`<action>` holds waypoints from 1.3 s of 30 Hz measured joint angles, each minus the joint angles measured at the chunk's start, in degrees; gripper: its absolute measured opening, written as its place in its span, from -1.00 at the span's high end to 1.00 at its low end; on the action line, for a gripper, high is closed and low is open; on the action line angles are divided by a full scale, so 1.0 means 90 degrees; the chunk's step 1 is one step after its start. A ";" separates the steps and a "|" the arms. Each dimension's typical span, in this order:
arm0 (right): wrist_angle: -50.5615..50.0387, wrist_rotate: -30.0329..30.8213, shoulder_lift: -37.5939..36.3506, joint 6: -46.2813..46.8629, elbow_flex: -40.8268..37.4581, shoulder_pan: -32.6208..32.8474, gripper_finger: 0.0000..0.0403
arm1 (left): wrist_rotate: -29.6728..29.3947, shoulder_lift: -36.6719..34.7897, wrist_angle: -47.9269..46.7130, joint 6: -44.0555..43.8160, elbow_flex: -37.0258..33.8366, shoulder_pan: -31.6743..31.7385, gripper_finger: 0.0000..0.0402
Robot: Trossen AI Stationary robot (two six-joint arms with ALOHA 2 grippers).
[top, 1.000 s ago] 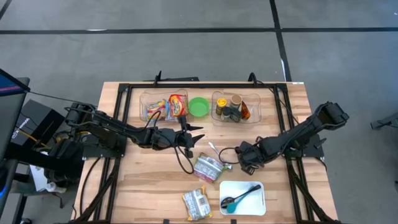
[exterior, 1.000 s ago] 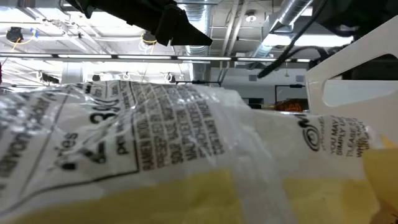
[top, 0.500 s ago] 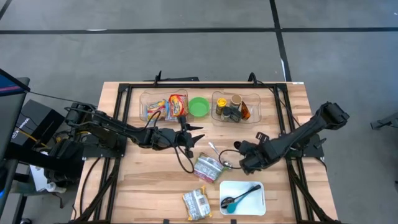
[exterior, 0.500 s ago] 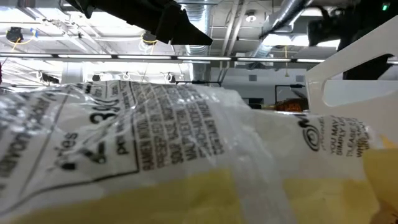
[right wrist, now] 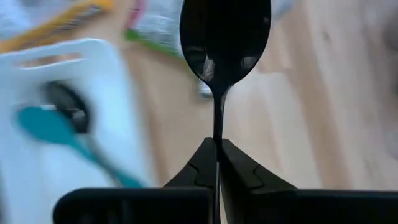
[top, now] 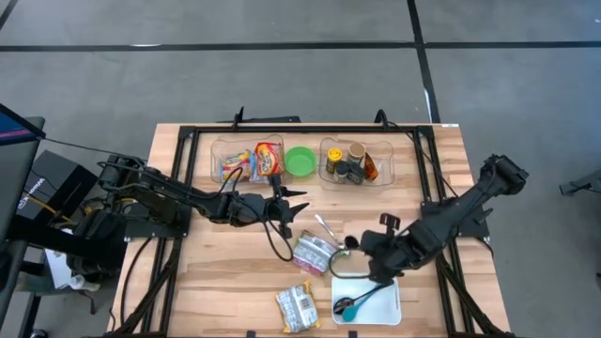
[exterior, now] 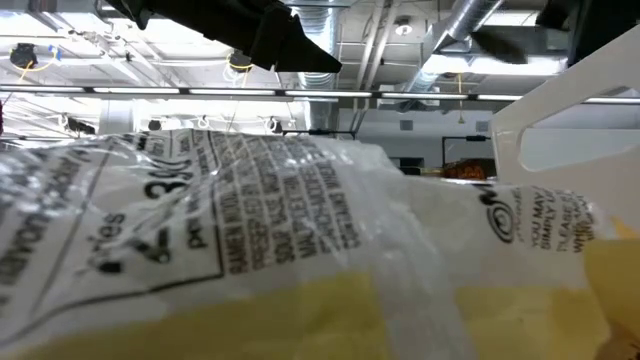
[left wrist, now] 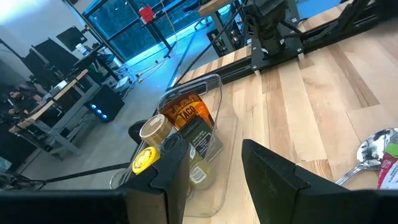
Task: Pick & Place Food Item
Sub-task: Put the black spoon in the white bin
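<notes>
Two clear bins (top: 246,161) at the far side of the tabletop (top: 216,272), one green bowl (top: 300,161) between them. Right bin holds jars and a packet reading "TACO" (left wrist: 188,113). One white tray (top: 394,302) near right with a teal spoon (top: 349,306). Two food packets: one mid-table (top: 315,253), one near edge (top: 298,306). Right gripper (top: 378,272) over the tray's far edge, fingers pinched on one black spoon (right wrist: 225,34). Left gripper (top: 295,208) above mid-table, fingers narrowly apart, holding nothing.
</notes>
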 joint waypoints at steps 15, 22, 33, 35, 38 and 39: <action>0.0761 -0.0505 0.0058 -0.1004 0.0445 0.0910 0.98 | -0.0002 0.0000 0.0000 0.0005 0.0000 0.0034 0.30; 0.0830 -0.0502 0.0056 -0.1009 0.0426 0.0957 0.98 | -0.0002 0.0000 0.0000 0.0005 0.0000 0.0034 0.30; 0.1081 -0.0608 0.0615 -0.1019 0.0418 0.0947 0.98 | -0.0002 0.0000 -0.0002 0.0005 0.0000 0.0034 0.30; 0.1036 -0.0630 0.0819 -0.1019 0.0415 0.0930 0.98 | 0.0001 0.0000 0.0000 0.0005 0.0000 0.0034 0.30; 0.1000 -0.0670 0.1050 -0.1125 0.0418 0.0904 0.98 | -0.0002 0.0000 0.0000 0.0003 0.0000 0.0034 0.30; 0.1016 -0.0716 0.1106 -0.1161 0.0418 0.0915 0.98 | -0.0002 0.0000 0.0000 0.0002 0.0000 0.0034 0.30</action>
